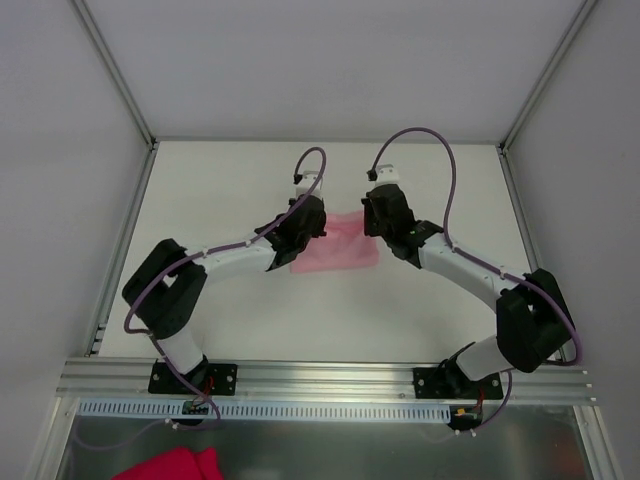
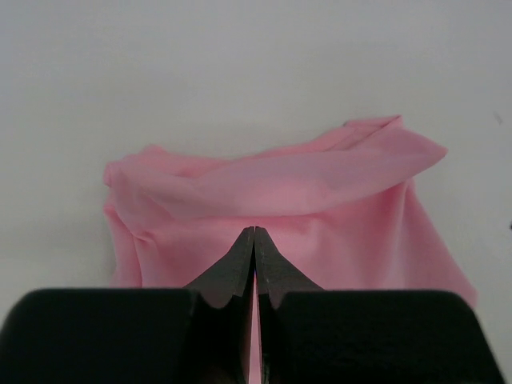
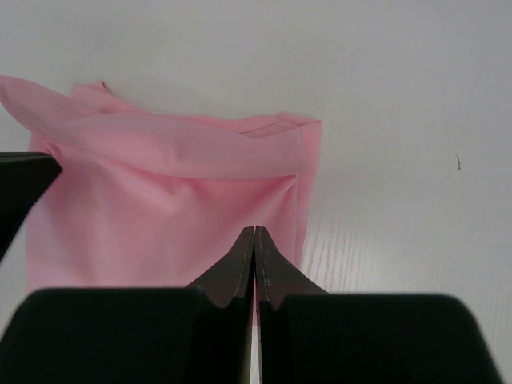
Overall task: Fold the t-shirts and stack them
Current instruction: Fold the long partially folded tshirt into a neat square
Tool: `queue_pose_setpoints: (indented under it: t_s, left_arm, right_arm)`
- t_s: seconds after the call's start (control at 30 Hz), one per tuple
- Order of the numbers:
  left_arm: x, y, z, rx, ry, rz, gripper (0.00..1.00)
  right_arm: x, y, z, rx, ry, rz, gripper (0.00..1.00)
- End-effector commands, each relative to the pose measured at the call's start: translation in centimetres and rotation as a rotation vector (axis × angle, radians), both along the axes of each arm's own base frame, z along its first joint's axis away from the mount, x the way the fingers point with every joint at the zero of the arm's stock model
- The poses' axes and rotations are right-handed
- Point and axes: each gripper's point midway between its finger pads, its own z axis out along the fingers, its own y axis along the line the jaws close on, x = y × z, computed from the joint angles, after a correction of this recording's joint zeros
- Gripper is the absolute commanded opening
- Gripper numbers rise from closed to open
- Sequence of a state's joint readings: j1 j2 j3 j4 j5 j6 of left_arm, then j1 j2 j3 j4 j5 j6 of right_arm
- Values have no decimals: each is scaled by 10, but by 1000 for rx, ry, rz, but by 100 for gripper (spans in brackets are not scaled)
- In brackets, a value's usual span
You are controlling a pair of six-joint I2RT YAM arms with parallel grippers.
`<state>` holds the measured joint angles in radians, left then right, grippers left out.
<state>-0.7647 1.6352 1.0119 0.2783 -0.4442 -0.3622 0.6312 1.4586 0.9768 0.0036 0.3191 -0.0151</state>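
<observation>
While the left pincer and right pincer are shut and empty above the t-shirt, grey walls enclose the white table.

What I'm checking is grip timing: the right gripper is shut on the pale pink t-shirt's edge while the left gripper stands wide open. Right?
Not quite. The left gripper is shut too, not wide open: the left wrist view shows it closed and empty above the pale pink t-shirt. The right gripper is shut but empty above the shirt, not on its edge.
</observation>
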Motion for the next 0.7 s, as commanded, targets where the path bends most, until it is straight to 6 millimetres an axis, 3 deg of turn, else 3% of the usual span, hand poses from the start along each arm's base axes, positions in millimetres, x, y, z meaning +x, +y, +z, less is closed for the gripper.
queue_pose_setpoints:
  t_s: [0.0, 0.1, 0.27, 0.3, 0.53, 0.67]
  left_arm:
    - [11, -15, -9, -14, 30, -7, 0]
    - [17, -20, -29, 18, 68, -5, 0]
    - [27, -25, -35, 22, 79, 0, 0]
    - [29, -25, -39, 27, 87, 0, 0]
    - [51, -28, -39, 41, 89, 7, 0]
    - [63, -24, -44, 41, 100, 17, 0]
  right_arm:
    - [7, 4, 3, 32, 39, -11, 1]
    - [12, 3, -7, 49, 90, -7, 1]
    - [24, 8, -17, 66, 145, 5, 1]
    - [26, 11, -31, 59, 186, 15, 1]
    - [56, 31, -29, 88, 211, 55, 1]
    - [68, 32, -34, 82, 232, 61, 1]
